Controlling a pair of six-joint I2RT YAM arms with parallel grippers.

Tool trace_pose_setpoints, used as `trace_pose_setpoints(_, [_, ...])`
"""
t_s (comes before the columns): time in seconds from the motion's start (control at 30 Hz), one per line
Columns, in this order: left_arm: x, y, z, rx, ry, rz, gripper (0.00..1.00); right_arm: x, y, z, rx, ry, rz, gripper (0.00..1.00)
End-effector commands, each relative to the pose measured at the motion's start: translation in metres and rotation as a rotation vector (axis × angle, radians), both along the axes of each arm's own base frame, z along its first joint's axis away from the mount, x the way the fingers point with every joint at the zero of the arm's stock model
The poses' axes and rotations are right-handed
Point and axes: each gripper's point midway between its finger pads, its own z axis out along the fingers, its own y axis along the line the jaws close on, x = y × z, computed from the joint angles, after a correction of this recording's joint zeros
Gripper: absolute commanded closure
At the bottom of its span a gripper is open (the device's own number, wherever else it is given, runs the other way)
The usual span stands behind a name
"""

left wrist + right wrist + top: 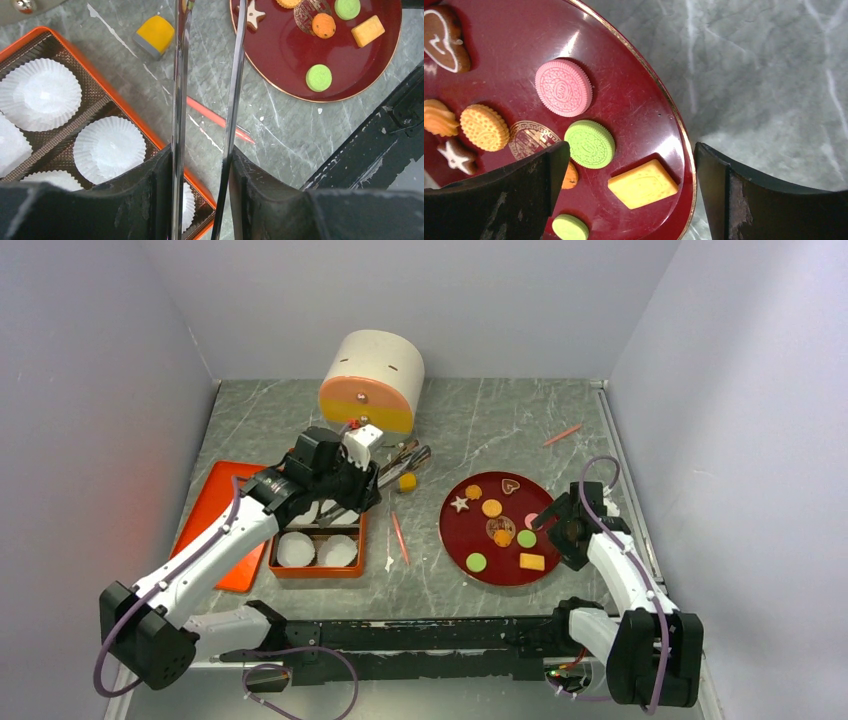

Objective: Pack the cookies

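Red plate point(455, 535) carries the cookies point(492, 508), right of orange box point(318, 573) w/ paper liners point(109, 148). Your L gripper point(201, 162) holds metal tongs point(232, 75), blades apart, nothing betw. them. Your R gripper point(631, 155): jaws wide, empty, over plate rim above yellow cookie point(642, 183)

Lab test booth — blank grey walls point(90, 390) enclose a marbled table point(480, 420).

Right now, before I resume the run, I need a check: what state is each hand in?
Left hand: partly open around the metal tongs.
Right hand: open, holding nothing.
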Motion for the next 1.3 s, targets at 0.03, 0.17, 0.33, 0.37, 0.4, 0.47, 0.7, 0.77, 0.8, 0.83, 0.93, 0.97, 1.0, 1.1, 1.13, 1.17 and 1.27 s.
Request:
trace_pose_setpoints(0.03, [-0.001, -0.014, 0.016, -0.035, -0.029, -0.057, 0.54, 0.025, 0.028, 0.014, 0.141, -0.144, 0.071, 0.0])
trace_pose_setpoints(0.17, [-0.006, -0.022, 0.01, -0.026, -0.008, -0.079, 0.53, 0.028, 0.044, 0.013, 0.2, -0.169, 0.106, 0.0])
trace_pose_setpoints(0.33, [-0.014, -0.034, 0.0, 0.015, 0.016, -0.107, 0.51, 0.038, 0.066, 0.023, 0.261, -0.239, 0.17, 0.0])
trace_pose_setpoints(0.37, [-0.015, -0.036, -0.002, 0.027, 0.018, -0.111, 0.51, 0.04, 0.072, 0.026, 0.268, -0.249, 0.187, 0.0])
trace_pose_setpoints(0.4, [-0.016, -0.039, -0.004, 0.038, 0.022, -0.114, 0.51, 0.042, 0.079, 0.028, 0.273, -0.257, 0.213, 0.0])
trace_pose_setpoints(0.47, [-0.018, -0.043, -0.008, 0.058, 0.024, -0.118, 0.5, 0.045, 0.091, 0.031, 0.27, -0.259, 0.252, 0.0])
trace_pose_setpoints(0.7, [-0.017, -0.052, -0.021, 0.171, 0.032, -0.086, 0.46, 0.053, 0.101, 0.044, 0.199, -0.279, 0.306, 0.0])
trace_pose_setpoints(0.77, [-0.015, -0.053, -0.024, 0.201, 0.031, -0.07, 0.45, 0.055, 0.095, 0.052, 0.162, -0.305, 0.3, 0.0])
trace_pose_setpoints(0.8, [-0.016, -0.056, -0.026, 0.206, 0.036, -0.075, 0.45, 0.056, 0.091, 0.056, 0.14, -0.317, 0.296, 0.0])
trace_pose_setpoints(0.83, [-0.015, -0.058, -0.03, 0.225, 0.039, -0.071, 0.44, 0.057, 0.087, 0.061, 0.117, -0.332, 0.287, 0.0])
trace_pose_setpoints(0.93, [-0.013, -0.067, -0.034, 0.256, 0.026, -0.068, 0.43, 0.058, 0.076, 0.073, 0.068, -0.372, 0.259, 0.0])
trace_pose_setpoints(0.97, [-0.013, -0.071, -0.035, 0.262, 0.021, -0.068, 0.43, 0.057, 0.073, 0.076, 0.056, -0.388, 0.251, 0.0])
trace_pose_setpoints(1.0, [-0.012, -0.074, -0.037, 0.271, 0.017, -0.062, 0.43, 0.057, 0.07, 0.08, 0.045, -0.405, 0.24, 0.0])
trace_pose_setpoints(1.1, [-0.006, -0.081, -0.042, 0.294, 0.016, -0.034, 0.44, 0.057, 0.062, 0.094, 0.023, -0.468, 0.208, 0.0])
trace_pose_setpoints(1.13, [-0.003, -0.083, -0.045, 0.302, 0.019, -0.021, 0.44, 0.056, 0.061, 0.098, 0.017, -0.486, 0.201, 0.0])
trace_pose_setpoints(1.17, [0.0, -0.085, -0.046, 0.309, 0.019, -0.01, 0.44, 0.056, 0.059, 0.102, 0.011, -0.502, 0.195, 0.0])
trace_pose_setpoints(1.27, [0.007, -0.091, -0.053, 0.329, 0.031, 0.006, 0.45, 0.055, 0.055, 0.109, -0.006, -0.527, 0.187, 0.0])
